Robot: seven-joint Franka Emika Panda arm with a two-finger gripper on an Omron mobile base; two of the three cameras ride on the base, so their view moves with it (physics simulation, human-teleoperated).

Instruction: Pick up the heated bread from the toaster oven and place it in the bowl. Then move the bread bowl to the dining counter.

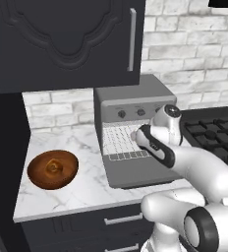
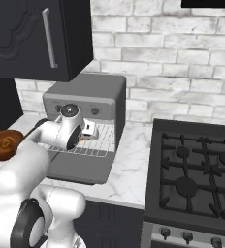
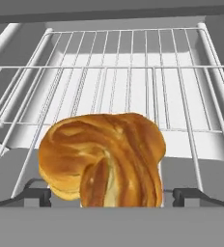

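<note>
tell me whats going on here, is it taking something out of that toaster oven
Yes. The white arm's gripper is at the mouth of the open toaster oven, over the wire rack. The hand view shows the knotted golden bread right between the finger tips, though whether they are clamped on it cannot be told. The wooden bowl sits on the marble worktop to the oven's left.

The toaster oven [image 1: 130, 128] stands open, its door [image 1: 135, 172] dropped flat on the counter [image 1: 86, 189]. The heated bread [image 3: 104, 159] fills the space before the wire rack [image 3: 133, 87]. Marble toward the bowl [image 1: 52, 169] lies free.
</note>
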